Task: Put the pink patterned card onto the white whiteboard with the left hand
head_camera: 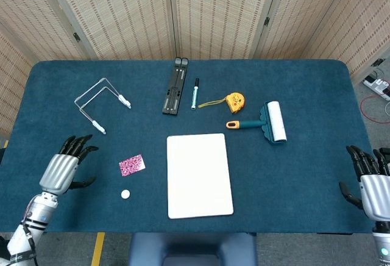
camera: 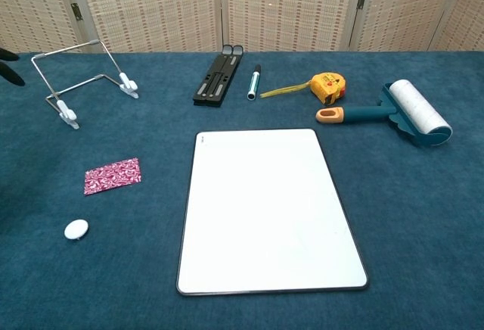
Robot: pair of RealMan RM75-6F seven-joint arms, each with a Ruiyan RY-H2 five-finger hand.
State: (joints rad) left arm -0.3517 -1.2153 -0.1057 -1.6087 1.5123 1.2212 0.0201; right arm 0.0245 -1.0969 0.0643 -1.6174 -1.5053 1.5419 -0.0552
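Flat patterned pink card [head_camera: 131, 165], smooth whiteboard [head_camera: 199, 175]

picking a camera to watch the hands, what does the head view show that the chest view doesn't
Only the head view shows the left hand whole, open over the table to the left of the card, and the right hand, open at the right edge. Only the chest view gives a close look at the board and a bare sliver of dark fingertips at its left edge. Both show the card, the board and the white disc.
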